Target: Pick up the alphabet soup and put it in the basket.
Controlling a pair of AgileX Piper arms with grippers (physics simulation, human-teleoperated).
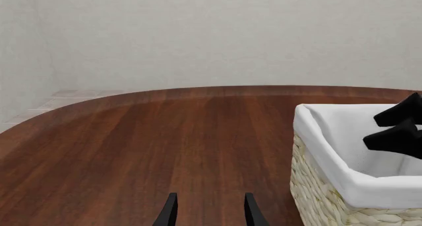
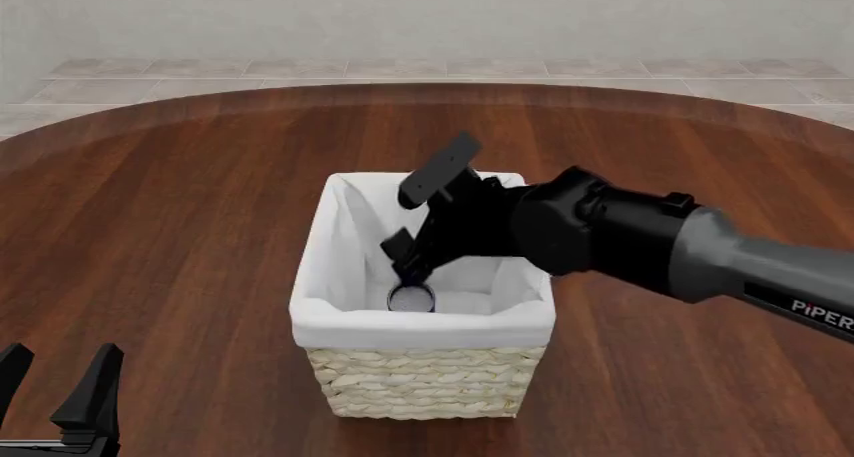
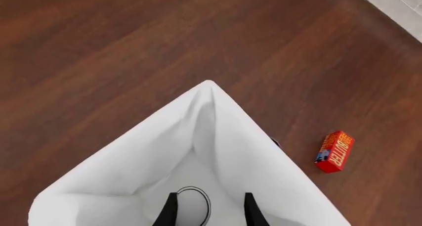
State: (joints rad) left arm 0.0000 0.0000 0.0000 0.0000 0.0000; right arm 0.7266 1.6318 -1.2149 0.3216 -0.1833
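While the right gripper (image 2: 416,222) is hanging over the basket (image 2: 350,312) with its jaws apart and gripping nothing, the alphabet soup (image 2: 411,298) is sitting inside on the white lining, one round end facing up, just below the fingertips. The left gripper (image 2: 56,385) is idling, spread and unloaded, above bare table (image 2: 174,237) at the near left. A red box (image 3: 334,151) is lying on the wood beside the basket.

Spread end effector (image 3: 207,211) over soup can (image 3: 192,206), lined basket (image 3: 151,152), red box (image 3: 335,151)
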